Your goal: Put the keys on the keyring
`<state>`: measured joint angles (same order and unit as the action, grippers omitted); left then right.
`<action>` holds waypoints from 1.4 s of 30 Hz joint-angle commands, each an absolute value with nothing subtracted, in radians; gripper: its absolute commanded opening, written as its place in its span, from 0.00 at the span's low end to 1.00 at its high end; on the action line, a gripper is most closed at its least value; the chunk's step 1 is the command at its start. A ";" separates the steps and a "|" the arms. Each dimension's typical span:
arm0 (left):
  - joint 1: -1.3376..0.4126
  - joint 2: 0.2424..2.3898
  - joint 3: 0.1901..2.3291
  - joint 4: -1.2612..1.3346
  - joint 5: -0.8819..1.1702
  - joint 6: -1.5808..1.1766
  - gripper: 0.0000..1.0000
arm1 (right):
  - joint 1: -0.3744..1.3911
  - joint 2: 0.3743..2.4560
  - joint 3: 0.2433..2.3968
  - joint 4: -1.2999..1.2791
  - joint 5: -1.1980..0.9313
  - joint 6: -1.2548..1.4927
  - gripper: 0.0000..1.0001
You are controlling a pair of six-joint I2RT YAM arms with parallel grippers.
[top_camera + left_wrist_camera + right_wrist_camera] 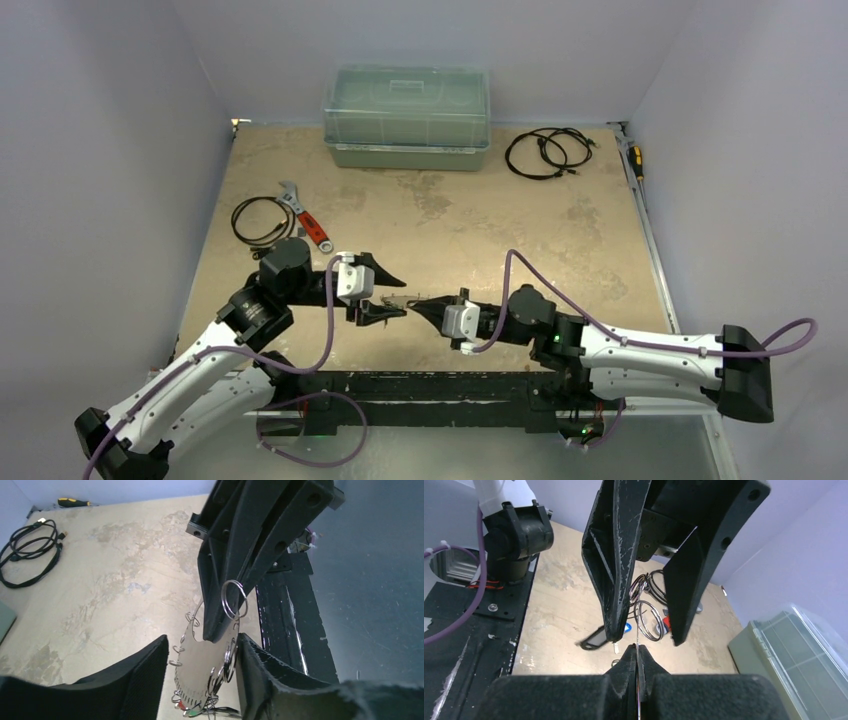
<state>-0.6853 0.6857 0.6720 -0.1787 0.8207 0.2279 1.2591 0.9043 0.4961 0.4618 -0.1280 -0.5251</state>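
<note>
Keyring rim, pinched in right claw

Right gripper sits at the bottom, fingers pressed together on a thin metal sliver seen edge-on, can't tell what it is. Just past the tips are a couple of wire rings, right between the spread fingers of the left gripper coming down from the top. Further back on the table: a cable coil, something red, and a green lidded box off right.
</note>
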 commanded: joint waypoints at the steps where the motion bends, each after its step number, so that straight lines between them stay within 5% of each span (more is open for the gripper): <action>1: -0.689 0.699 0.670 -0.123 0.855 0.257 0.45 | 1.254 0.880 0.507 0.536 -0.175 -0.511 0.00; 5: -0.692 0.710 0.652 -0.097 0.867 0.247 0.33 | 1.247 0.891 0.506 0.570 -0.190 -0.498 0.00; 8: -0.696 0.722 0.652 -0.092 0.860 0.253 0.00 | 1.246 0.903 0.514 0.573 -0.204 -0.491 0.00; 13: -0.696 0.690 0.645 -0.080 0.786 0.264 0.00 | 1.244 0.904 0.510 0.595 -0.172 -0.456 0.00; 16: -0.695 0.650 0.636 -0.073 0.705 0.279 0.00 | 1.244 0.901 0.515 0.578 -0.091 -0.408 0.40; 18: -0.694 0.631 0.634 -0.071 0.647 0.290 0.00 | 1.244 0.891 0.519 0.556 -0.058 -0.379 0.55; 26: -0.695 0.557 0.612 -0.075 0.358 0.328 0.00 | 1.235 0.750 0.534 0.531 0.199 -0.062 0.83; 32: -0.695 0.534 0.603 -0.081 0.264 0.334 0.00 | 1.089 0.905 0.943 0.070 0.313 0.385 0.71; 36: -0.694 0.517 0.599 -0.086 0.255 0.332 0.00 | 0.918 1.130 1.296 -0.307 0.121 0.560 0.65; 42: -0.695 0.502 0.590 -0.087 0.245 0.333 0.00 | 0.876 1.342 1.518 -0.467 -0.115 0.638 0.47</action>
